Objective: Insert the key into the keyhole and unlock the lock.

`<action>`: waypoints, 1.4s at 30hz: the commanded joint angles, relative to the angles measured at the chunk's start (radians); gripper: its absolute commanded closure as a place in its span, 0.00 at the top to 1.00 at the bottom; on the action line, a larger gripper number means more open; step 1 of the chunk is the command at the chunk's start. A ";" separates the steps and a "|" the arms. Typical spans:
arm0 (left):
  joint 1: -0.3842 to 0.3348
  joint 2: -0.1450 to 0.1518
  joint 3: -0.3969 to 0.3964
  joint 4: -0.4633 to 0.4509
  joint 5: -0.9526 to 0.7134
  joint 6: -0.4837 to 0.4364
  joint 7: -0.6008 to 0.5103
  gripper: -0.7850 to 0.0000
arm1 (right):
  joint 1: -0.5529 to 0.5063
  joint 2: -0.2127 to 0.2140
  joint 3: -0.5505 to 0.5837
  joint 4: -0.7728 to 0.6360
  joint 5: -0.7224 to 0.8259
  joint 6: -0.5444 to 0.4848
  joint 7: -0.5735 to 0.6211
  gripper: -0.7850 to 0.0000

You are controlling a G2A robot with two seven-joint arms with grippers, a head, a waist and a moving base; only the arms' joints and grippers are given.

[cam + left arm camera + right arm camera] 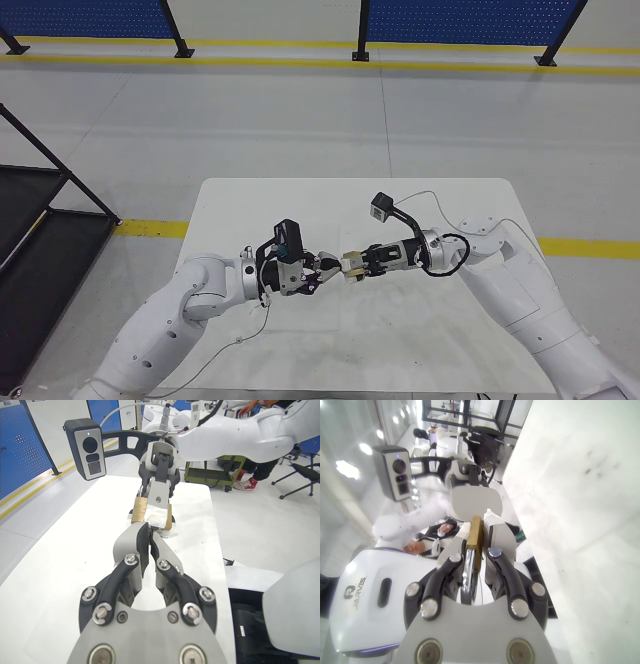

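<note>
A brass padlock (351, 263) is held in the air above the white table (420, 330). My right gripper (360, 262) is shut on it, the chrome shackle (468, 565) pointing back toward the wrist. The lock's brass edge (475, 536) sits between the right fingers. My left gripper (149, 530) is shut, its tips pressed against the padlock's bottom face. The key is hidden between its black pads (143, 545). In the top view, the left gripper (326, 268) meets the lock head-on from the left.
Both grippers meet over the middle of the table, with bare tabletop (62, 555) around them. A black rack (40, 250) stands off the table's left side. Blue barriers (450, 20) line the far floor. A green cart (207, 472) stands past the table's far corner.
</note>
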 commanded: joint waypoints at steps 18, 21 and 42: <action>0.007 0.003 -0.020 -0.032 0.033 0.003 -0.009 0.00 | 0.000 0.000 0.000 0.000 0.000 0.000 0.000 0.00; 0.016 0.005 -0.032 -0.048 0.048 0.007 -0.007 0.00 | 0.000 0.000 0.000 0.000 0.000 0.000 0.000 0.00; 0.049 0.011 -0.055 -0.089 0.104 0.001 -0.003 0.00 | 0.000 0.000 0.000 0.000 0.000 0.000 0.000 0.00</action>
